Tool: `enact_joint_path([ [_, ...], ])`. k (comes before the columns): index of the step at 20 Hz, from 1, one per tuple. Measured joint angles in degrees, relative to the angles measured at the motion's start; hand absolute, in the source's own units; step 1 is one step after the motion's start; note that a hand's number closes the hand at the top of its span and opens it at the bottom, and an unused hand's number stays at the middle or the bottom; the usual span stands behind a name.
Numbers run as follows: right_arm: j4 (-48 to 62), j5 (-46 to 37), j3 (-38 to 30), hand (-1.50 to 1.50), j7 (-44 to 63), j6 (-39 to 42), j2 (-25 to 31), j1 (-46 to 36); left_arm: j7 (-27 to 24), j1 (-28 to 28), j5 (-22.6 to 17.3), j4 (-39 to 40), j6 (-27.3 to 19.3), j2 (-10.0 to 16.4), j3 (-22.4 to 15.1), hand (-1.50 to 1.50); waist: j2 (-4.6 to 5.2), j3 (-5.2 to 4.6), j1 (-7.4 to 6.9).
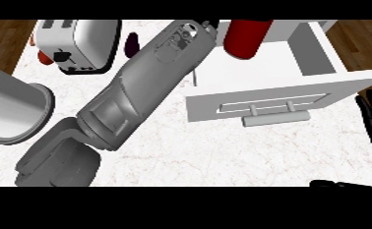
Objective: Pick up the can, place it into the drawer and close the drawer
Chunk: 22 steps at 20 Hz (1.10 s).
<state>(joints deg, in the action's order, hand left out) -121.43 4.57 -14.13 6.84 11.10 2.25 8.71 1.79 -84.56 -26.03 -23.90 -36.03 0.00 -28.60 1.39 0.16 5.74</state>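
The left forearm [141, 83] runs from the near left corner diagonally across the marbled white bench [218, 154] to the far middle of the view. Only a small dark piece of the left hand [211, 24] shows at the end of the wrist, right at the far edge. Whether that hand is wide, narrow or holding something cannot be told.

Just to the right of the wrist is the red can [247, 39], over the far left part of the open white drawer [316, 51]. Its far end is cut off by the edge of the view, so it is unclear whether it rests on the drawer's floor or is held. The drawer is pulled out towards the near side, and its front panel [218, 106] carries a bar handle [276, 118].

On the far left of the bench stands a silver toaster [76, 43]. A small red thing [44, 56] lies to its left, and a dark purple thing [133, 44] sits between the toaster and the forearm. A grey round vessel [22, 107] is at the left edge.

A black sliver of the right hand [340, 184] shows at the near right corner, and its state cannot be told.
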Motion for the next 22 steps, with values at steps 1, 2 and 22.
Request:
enact_joint_path([
  [1,-0.2,0.1,-0.2,-1.5,0.5,-0.3,0.1,-0.4,-0.5,0.4,-0.2,0.3,-0.2,0.0,-0.7,1.5,0.03,0.01,0.12],
  [2,-0.2,-0.2,0.0,-1.5,0.6,-0.3,0.2,-0.7,-0.9,0.5,-0.4,0.8,-0.3,0.0,-1.2,1.5,0.07,0.0,0.19],
  [22,-0.2,-0.7,0.9,-1.5,0.6,0.1,0.8,-2.2,-4.9,3.1,-5.3,3.4,-7.5,0.0,-7.6,-1.5,0.45,0.0,1.91],
])
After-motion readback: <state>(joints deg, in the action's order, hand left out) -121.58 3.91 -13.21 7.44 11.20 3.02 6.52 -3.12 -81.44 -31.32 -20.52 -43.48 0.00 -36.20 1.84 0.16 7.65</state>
